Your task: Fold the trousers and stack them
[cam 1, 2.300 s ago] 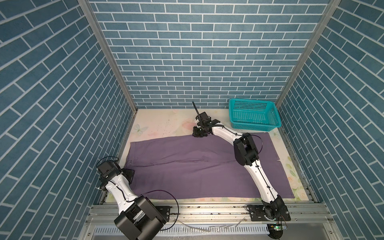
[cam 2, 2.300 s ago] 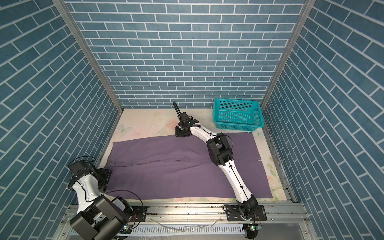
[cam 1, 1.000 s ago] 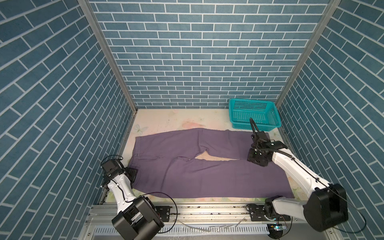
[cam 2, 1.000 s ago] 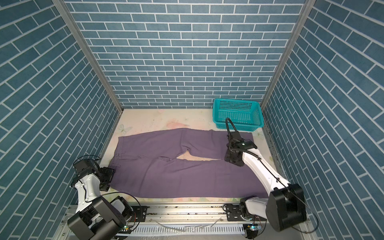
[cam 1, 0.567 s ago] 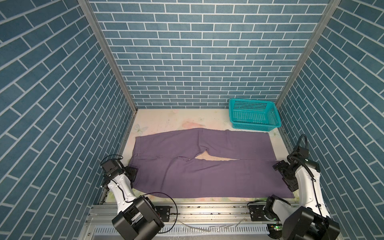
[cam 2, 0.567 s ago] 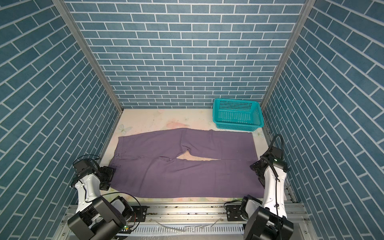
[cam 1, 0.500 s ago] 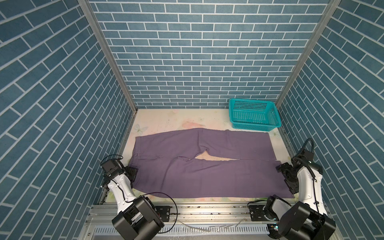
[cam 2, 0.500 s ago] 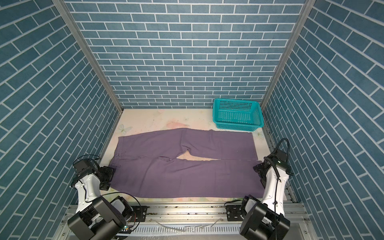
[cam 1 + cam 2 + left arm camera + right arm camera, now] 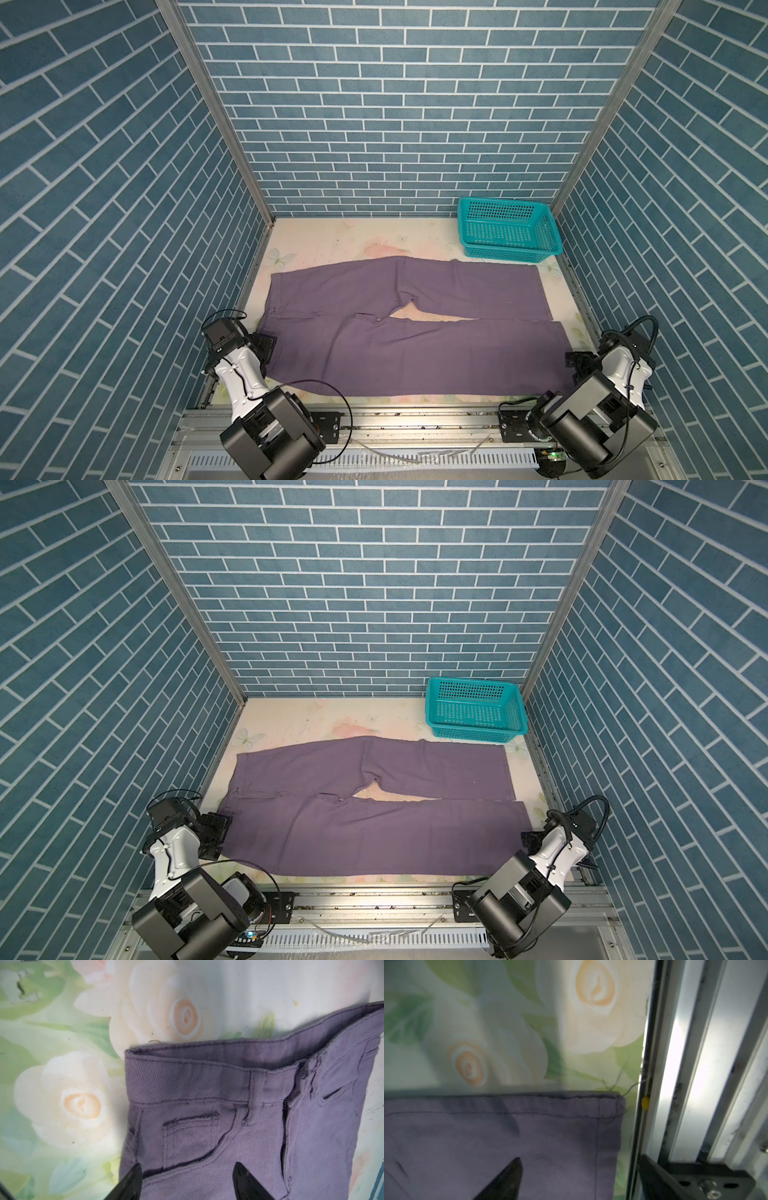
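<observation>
The muted-purple trousers (image 9: 415, 353) (image 9: 374, 833) lie spread flat on the floral table, waist to the left and both legs running right, with a small gap at the crotch. My left gripper (image 9: 266, 349) (image 9: 214, 833) stands open at the near corner of the waistband. In the left wrist view its jaws (image 9: 187, 1167) straddle the front pocket without pinching it. My right gripper (image 9: 575, 365) (image 9: 530, 839) is open at the near leg's hem corner. In the right wrist view (image 9: 579, 1159), one finger is over the hem (image 9: 508, 1136) and the other over the rail.
A teal mesh basket (image 9: 509, 230) (image 9: 476, 708) stands at the back right, just beyond the far leg. An aluminium rail (image 9: 685, 1064) runs along the table's right edge, close to the hem. Brick-patterned walls enclose three sides.
My right arm has left the far leg and swung back to the near right corner, over the near leg's hem. The trousers' legs now lie apart. The left arm has stayed put.
</observation>
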Robot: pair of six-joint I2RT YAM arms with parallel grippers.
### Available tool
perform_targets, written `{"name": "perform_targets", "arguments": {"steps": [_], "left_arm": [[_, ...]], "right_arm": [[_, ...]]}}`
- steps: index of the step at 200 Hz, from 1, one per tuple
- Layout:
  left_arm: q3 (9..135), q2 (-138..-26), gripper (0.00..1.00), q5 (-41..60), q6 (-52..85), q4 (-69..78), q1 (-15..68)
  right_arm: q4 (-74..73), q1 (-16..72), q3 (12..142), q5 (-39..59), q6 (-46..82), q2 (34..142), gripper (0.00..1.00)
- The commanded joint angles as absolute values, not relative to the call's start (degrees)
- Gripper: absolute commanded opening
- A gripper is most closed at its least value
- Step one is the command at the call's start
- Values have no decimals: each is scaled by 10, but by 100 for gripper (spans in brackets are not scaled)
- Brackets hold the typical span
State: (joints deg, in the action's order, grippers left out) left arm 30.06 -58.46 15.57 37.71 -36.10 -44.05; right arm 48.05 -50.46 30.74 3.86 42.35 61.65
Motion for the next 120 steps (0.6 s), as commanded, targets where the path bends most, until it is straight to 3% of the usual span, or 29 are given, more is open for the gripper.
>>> {"name": "perform_targets", "arguments": {"steps": [1, 38, 47, 61, 71, 99, 120], "left_arm": [[294, -591, 70, 157, 373, -361, -439], [293, -587, 70, 155, 374, -362, -439], [293, -586, 70, 153, 374, -364, -439], [293, -584, 70, 152, 374, -364, -439], [293, -584, 70, 151, 374, -365, -439], [296, -584, 72, 151, 378, -376, -439], [300, -581, 83, 146, 384, -395, -439]], "right_arm": [[434, -514, 281, 47, 454, 631, 71], [388, -519, 258, 63, 472, 653, 56], [386, -520, 259, 60, 472, 655, 46], [380, -521, 258, 65, 470, 653, 16], [379, -521, 259, 71, 469, 653, 1], [376, -522, 259, 106, 466, 649, 0], [374, -522, 262, 126, 458, 628, 0]]}}
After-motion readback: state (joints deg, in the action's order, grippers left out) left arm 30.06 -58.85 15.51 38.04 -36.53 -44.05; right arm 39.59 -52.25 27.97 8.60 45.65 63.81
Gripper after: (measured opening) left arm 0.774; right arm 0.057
